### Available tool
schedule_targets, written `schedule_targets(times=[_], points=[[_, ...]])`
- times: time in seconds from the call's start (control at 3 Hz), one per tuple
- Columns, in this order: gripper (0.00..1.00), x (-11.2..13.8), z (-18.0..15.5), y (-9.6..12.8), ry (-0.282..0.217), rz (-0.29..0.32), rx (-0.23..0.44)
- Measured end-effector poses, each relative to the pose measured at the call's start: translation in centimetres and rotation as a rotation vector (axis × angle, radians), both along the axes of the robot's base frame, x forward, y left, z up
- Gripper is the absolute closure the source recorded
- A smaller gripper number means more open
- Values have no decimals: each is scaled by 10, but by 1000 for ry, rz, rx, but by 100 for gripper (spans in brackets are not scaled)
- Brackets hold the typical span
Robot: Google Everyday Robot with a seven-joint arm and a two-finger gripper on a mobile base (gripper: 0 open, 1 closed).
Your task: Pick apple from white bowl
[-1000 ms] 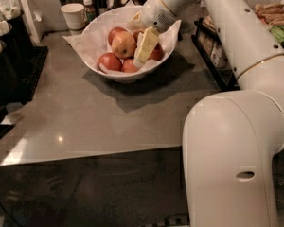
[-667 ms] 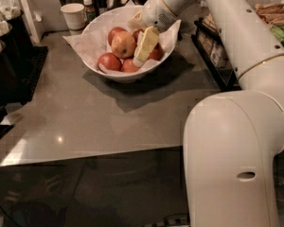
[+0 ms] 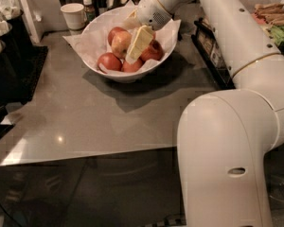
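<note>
The white bowl [image 3: 92, 56], lined with white paper, stands at the back of the grey table and holds several apples. The pale yellow-orange apple [image 3: 119, 44] lies in the middle, with deeper red apples [image 3: 109, 61] around it. My gripper [image 3: 135, 32] reaches down into the bowl from the upper right. It is open. One cream finger [image 3: 139, 42] sits against the pale apple's right side and the other is just behind the apple. Nothing is lifted.
A small white paper cup [image 3: 74, 15] and a small bottle [image 3: 88, 6] stand behind the bowl on the left. A black rack [image 3: 14, 60] is at the left edge. A dark tray [image 3: 212, 51] and packaged food [image 3: 274, 18] are on the right. My arm's large white body [image 3: 227, 155] fills the lower right.
The gripper has shifted slightly left inside the bowl, closer onto the pale apple. The apples and bowl have not moved.
</note>
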State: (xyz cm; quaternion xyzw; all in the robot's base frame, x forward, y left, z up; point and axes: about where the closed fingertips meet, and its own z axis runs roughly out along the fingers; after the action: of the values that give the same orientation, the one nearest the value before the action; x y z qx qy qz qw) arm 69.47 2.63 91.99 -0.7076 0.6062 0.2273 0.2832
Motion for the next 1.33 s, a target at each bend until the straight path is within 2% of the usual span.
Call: schedule_targets(times=[0.67,1.0,1.33], points=[[8,23,-13,18,-23,15,-4],[10,34,-16,14,-39,-16,-8],[20,38,-17,2,-43,-59,-14]])
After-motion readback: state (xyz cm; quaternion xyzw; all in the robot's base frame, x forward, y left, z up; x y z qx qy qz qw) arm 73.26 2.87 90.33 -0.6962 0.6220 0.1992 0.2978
